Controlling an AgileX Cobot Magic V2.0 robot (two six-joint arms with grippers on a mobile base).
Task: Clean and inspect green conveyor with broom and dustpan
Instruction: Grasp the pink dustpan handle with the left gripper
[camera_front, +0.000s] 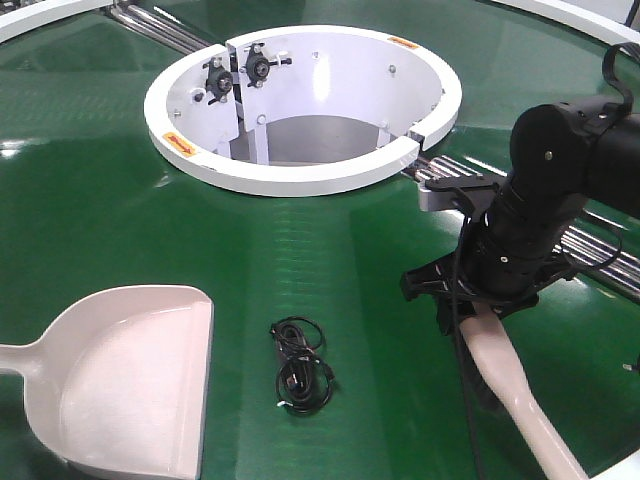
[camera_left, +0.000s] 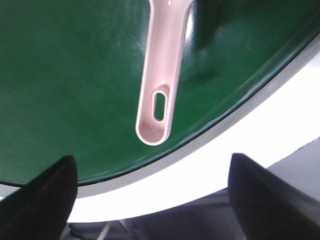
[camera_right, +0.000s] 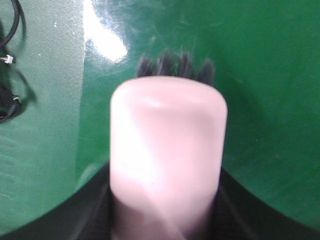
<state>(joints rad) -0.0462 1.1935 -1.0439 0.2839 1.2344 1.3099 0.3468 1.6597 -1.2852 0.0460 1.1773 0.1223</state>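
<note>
The broom (camera_right: 167, 150) is the closest thing I see. Its pale pink head fills the lower middle of my right wrist view. Dark bristles (camera_right: 175, 65) poke out past its far end. The picture is blurry there, so I cannot tell if they touch the belt.

The right gripper (camera_front: 478, 292) is squeezed onto the broom. A black finger presses on each side of it. In the front view the long handle (camera_front: 520, 395) sticks out below the gripper, toward the bottom right corner. The broom lies low over the green conveyor (camera_front: 100, 200), on its right side.

The dustpan (camera_front: 130, 380) lies flat on the belt at the bottom left, well apart from the broom. Its wide flat edge faces right and nothing is inside it. Its handle runs off the left edge of the front view. In my left wrist view I see that handle (camera_left: 162, 75) with its slot hole, lying on the green near the belt's white edge (camera_left: 240, 140).

The left gripper (camera_left: 150, 200) is spread wide and holds nothing. Its two dark fingers sit apart at the bottom corners, and the handle's end is just beyond them, not between them.

Between the dustpan and the broom lies a small coil of black cable (camera_front: 300, 365).

Farther back is the big white ring hub (camera_front: 300, 180). Silver roller bars (camera_front: 590, 250) show behind the right arm.
</note>
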